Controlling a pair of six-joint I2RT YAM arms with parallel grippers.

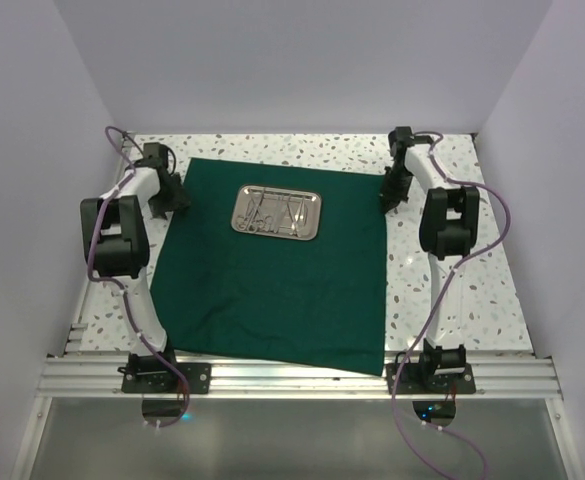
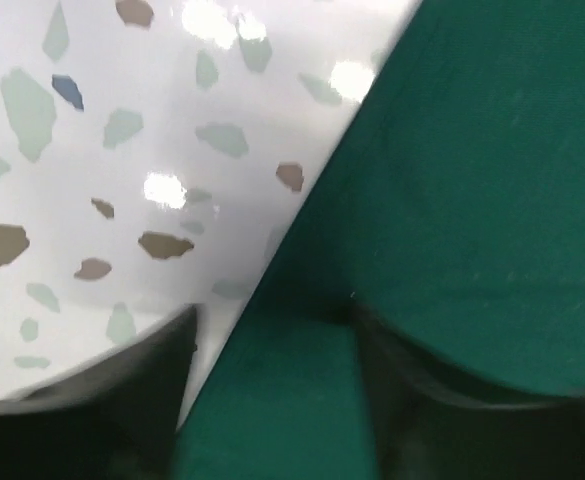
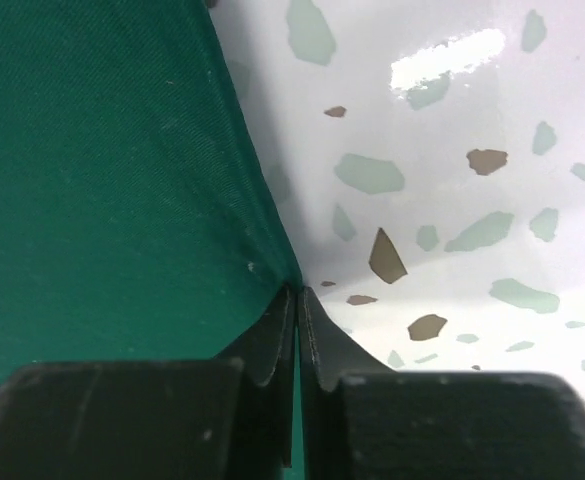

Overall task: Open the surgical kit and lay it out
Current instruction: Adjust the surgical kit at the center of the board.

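The dark green cloth (image 1: 272, 295) lies spread flat on the table. The steel tray (image 1: 315, 198) sits on its far half, with several slim silver instruments (image 1: 272, 213) inside. My left gripper (image 1: 177, 197) is at the cloth's left edge. In the left wrist view it (image 2: 272, 310) is open, its jaws wide apart astride the cloth's edge (image 2: 472, 180). My right gripper (image 1: 390, 196) is at the cloth's right edge. In the right wrist view it (image 3: 298, 290) is shut on the cloth's edge (image 3: 92, 180), with a thin green strip between the pads.
The speckled white tabletop (image 1: 452, 290) shows on both sides of the cloth and along the back. White walls enclose the left, right and far sides. An aluminium rail (image 1: 292, 378) runs along the near edge, and the cloth's near hem overlaps it.
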